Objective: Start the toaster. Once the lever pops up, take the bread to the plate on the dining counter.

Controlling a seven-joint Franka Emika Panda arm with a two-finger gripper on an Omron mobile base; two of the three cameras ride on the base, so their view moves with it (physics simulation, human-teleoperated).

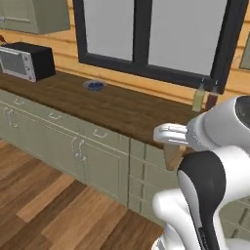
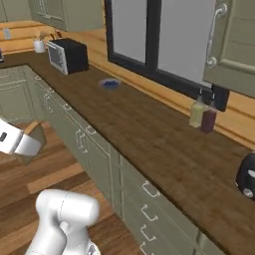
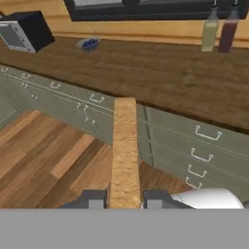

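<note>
My gripper (image 3: pixel 125 202) is shut on the bread (image 3: pixel 125 151), a tan slice seen edge-on that sticks out ahead of the fingers. In the left base view the bread (image 1: pixel 172 157) hangs under the white hand in front of the drawers. From the right base view the gripper (image 2: pixel 26 149) holds the slice (image 2: pixel 32 130) over the wooden floor, off the counter. At the far right edge stands the toaster (image 2: pixel 246 177), with just its black end panel in the picture. The plate and the dining counter are out of view.
A dark wood counter (image 1: pixel 122 110) on grey-green drawers runs under a dark-framed window. On it are a black microwave-like box (image 2: pixel 67 55), a small blue bowl (image 1: pixel 94 85) and two bottles (image 2: pixel 203 113). Bare wooden floor (image 1: pixel 53 195) lies in front.
</note>
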